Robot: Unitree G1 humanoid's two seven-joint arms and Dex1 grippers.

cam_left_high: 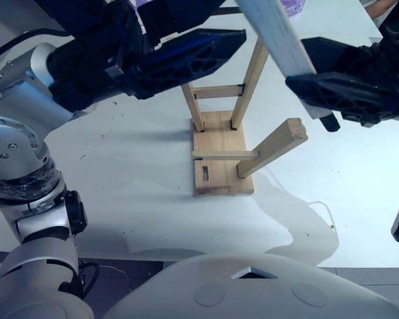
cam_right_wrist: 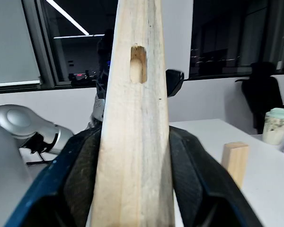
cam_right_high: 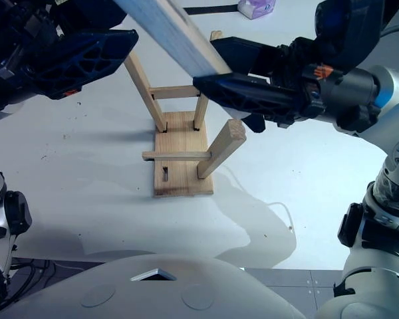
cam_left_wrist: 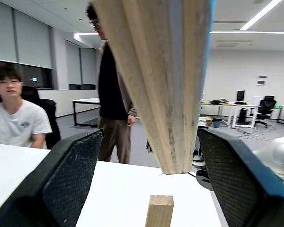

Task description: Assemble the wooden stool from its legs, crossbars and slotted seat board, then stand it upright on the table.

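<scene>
stool half built, upside down on the table: we see the seat board lying flat, three legs standing in it and one near slot open. at left, our left gripper hangs with jaws apart either side of the fourth leg, not pinching it. at right, the right gripper is clamped on that leg's shaft, high above the board. we judge the leg light, stiff and smooth, apt to slide in a grip. it is best held mid-shaft, clear of its mortise and ends. the near right leg leans, so the joints look loose.
</scene>
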